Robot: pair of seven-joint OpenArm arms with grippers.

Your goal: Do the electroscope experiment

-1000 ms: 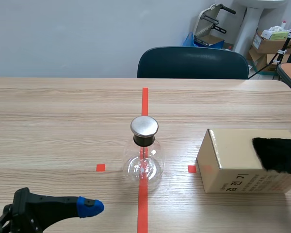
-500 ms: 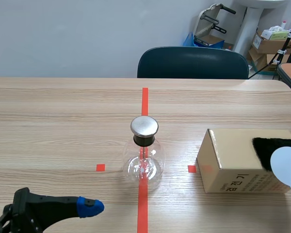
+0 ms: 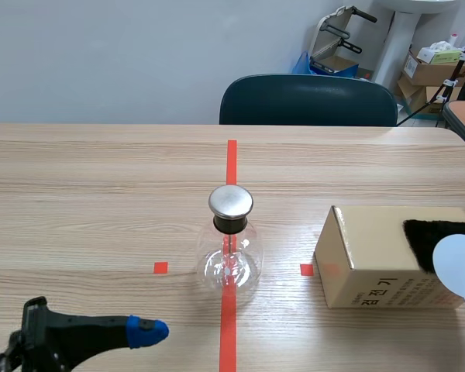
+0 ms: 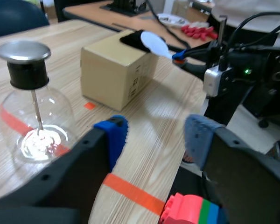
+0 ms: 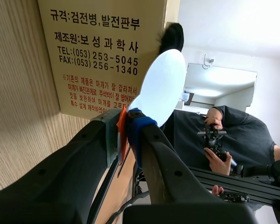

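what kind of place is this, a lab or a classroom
Likely a robot test room in an office or lab: a wooden table marked with orange tape, a glass electroscope on it, and cardboard boxes stacked in the far corner.

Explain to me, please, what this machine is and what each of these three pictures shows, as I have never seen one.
This is a robot with two black arms at a wooden table. The wide picture is taken from between the arms, looking across the table; the other two come from cameras on each wrist, looking past that arm's fingers. On the table stand a clear glass flask with a metal cap, which is the electroscope, and a tan cardboard box with a black furry piece on top. The left gripper is open and holds nothing, near the flask. The right gripper is shut on a white oval paddle, held close to the box.
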